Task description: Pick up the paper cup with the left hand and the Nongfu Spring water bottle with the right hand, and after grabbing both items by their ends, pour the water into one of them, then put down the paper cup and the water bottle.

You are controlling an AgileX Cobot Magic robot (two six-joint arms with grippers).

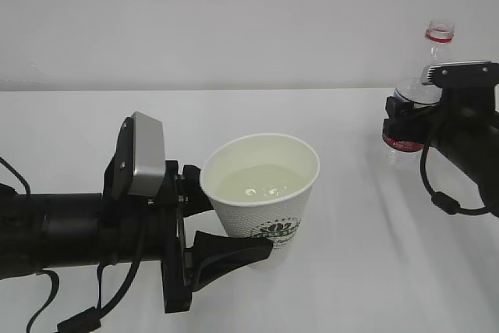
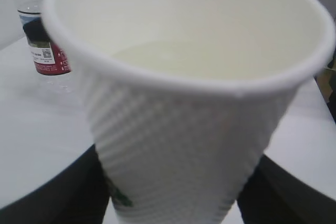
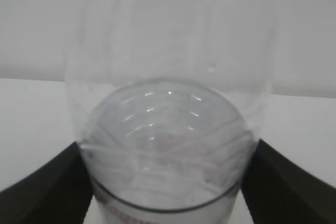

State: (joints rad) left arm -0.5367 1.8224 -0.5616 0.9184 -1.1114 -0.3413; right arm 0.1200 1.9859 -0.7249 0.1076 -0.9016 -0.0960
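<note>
Water (image 1: 261, 177) sits level because my left fingers (image 1: 234, 249) clamp the paper cup (image 1: 265, 200) upright; right-hand grip (image 3: 168, 182) unclear around the bottle (image 3: 168, 129).

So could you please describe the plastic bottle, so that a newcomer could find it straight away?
Start on the white table and look to its far right, beyond the white paper cup with the green logo. There the clear ribbed plastic bottle stands upright between the black right gripper's fingers. Its red neck ring, red-and-white label and greater height distinguish it from the cup.
</note>
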